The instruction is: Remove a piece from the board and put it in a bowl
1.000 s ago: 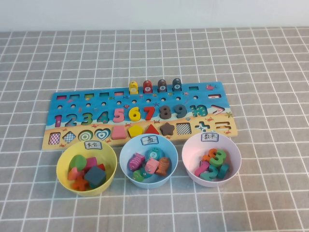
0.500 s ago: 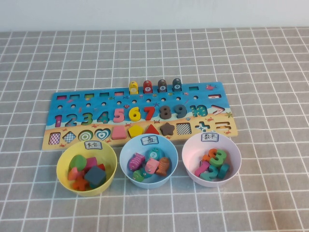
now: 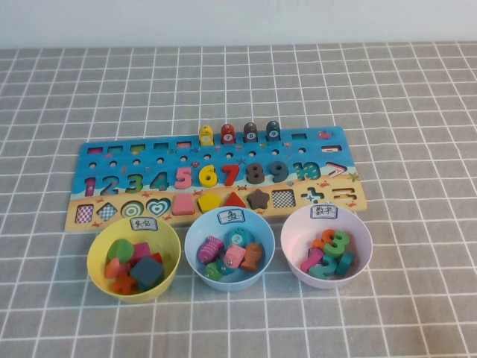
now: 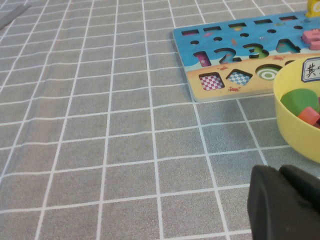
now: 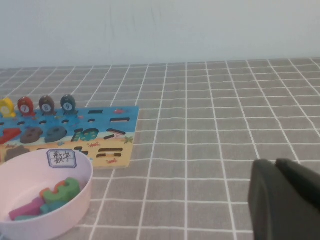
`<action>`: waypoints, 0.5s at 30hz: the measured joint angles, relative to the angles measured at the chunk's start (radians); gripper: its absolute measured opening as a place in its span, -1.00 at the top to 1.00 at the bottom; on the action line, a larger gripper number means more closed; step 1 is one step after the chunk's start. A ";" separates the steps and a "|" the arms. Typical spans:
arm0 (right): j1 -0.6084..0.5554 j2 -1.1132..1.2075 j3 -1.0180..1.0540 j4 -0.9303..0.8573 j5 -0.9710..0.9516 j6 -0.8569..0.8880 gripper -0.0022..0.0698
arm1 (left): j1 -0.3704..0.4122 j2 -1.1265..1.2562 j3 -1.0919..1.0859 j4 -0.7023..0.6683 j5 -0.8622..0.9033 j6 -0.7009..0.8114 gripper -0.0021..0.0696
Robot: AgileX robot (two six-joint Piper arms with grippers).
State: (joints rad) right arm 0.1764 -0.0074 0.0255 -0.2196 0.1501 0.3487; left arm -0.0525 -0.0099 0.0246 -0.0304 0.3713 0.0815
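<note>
Bowl (image 3: 100,262), the yellow one, holds the slate-blue square piece (image 3: 147,271) among other shapes, at about 7 o'clock from the puzzle board (image 3: 337,137). Left gripper (image 4: 286,206) hangs over bare cloth beside that bowl; right gripper (image 5: 285,200) sits off past the pink bowl (image 5: 80,197) (both with fingers pressed together, holding nothing).

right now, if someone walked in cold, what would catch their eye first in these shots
The long blue puzzle board with its bright numbers lies across the middle of the grey checked table. Three bowls line up along its near edge: the yellow bowl on the robot's left with the dark slate-blue square block already inside, a light blue bowl in the middle, a pale pink bowl on the right. The left gripper and right gripper sit low at either side, away from everything.
</note>
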 joint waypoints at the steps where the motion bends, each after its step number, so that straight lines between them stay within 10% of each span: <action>1: 0.000 0.000 0.000 0.066 0.002 -0.073 0.99 | 0.000 0.000 0.000 0.000 0.000 0.000 0.95; 15: 0.000 0.000 0.000 0.376 0.207 -0.395 0.99 | 0.000 0.000 0.000 0.000 0.000 0.000 0.95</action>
State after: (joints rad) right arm 0.1764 -0.0074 0.0255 0.1564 0.3569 -0.0463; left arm -0.0525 -0.0099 0.0246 -0.0304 0.3713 0.0815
